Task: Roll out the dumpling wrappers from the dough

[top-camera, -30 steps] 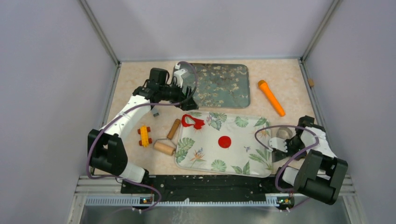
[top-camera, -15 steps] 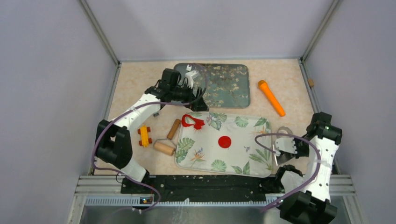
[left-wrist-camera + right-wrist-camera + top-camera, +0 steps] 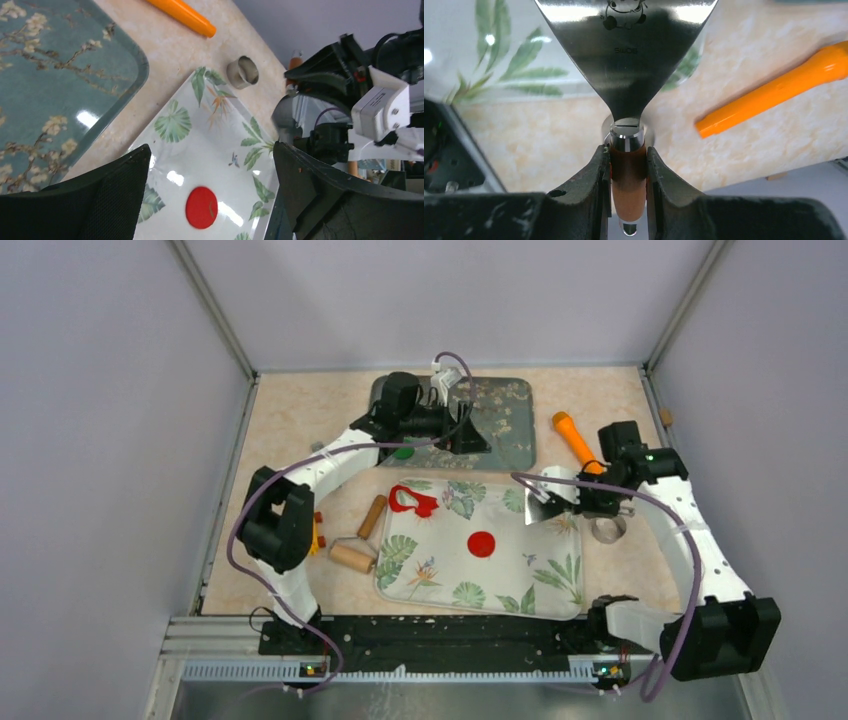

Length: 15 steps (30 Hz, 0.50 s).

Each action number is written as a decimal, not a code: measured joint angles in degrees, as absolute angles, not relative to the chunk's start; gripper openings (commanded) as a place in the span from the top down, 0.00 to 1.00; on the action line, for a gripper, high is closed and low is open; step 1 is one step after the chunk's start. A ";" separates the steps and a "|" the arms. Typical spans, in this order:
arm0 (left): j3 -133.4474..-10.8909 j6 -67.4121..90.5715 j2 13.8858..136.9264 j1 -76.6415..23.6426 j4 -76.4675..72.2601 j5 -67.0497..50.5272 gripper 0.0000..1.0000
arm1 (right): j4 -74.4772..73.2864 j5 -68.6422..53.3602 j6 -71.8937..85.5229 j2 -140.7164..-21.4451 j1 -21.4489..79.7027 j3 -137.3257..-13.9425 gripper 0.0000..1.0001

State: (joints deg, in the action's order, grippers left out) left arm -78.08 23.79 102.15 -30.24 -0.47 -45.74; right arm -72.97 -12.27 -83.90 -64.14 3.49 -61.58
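Note:
A red wrapper (image 3: 482, 543) lies flat in the middle of the leaf-print tray (image 3: 450, 590); it also shows in the left wrist view (image 3: 201, 207). A green wrapper (image 3: 403, 452) lies at the near left edge of the teal blossom tray (image 3: 500, 440). My left gripper (image 3: 468, 436) is open and empty above the teal tray, jaws wide apart (image 3: 210, 150). My right gripper (image 3: 588, 500) is shut on the wooden handle (image 3: 628, 175) of a metal scraper (image 3: 624, 50), whose blade (image 3: 546, 496) hangs over the leaf tray's far right corner.
A ragged red scrap (image 3: 412, 501) lies on the leaf tray's far left corner. A rolling pin (image 3: 352, 556) with a wooden handle on a metal frame lies left of it. A metal ring cutter (image 3: 607, 528) and an orange tool (image 3: 580, 445) lie at the right.
My left gripper has moved right along the teal tray, uncovering the green wrapper. My right arm has swung up and left from the near right corner, bringing the scraper over the leaf tray.

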 measured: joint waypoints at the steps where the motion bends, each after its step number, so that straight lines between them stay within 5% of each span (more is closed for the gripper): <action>1: -79.15 25.41 103.20 -30.52 -1.72 -45.95 0.02 | -71.18 -12.64 -80.99 -65.01 5.37 -61.95 1.00; 11: -82.32 36.93 110.26 -31.46 -10.90 -52.10 0.01 | -51.13 -11.66 -54.00 -73.78 19.86 -66.06 1.00; 15: -82.61 39.20 111.20 -31.48 -11.79 -54.43 0.09 | -46.70 -10.83 -49.63 -75.85 21.26 -66.89 1.00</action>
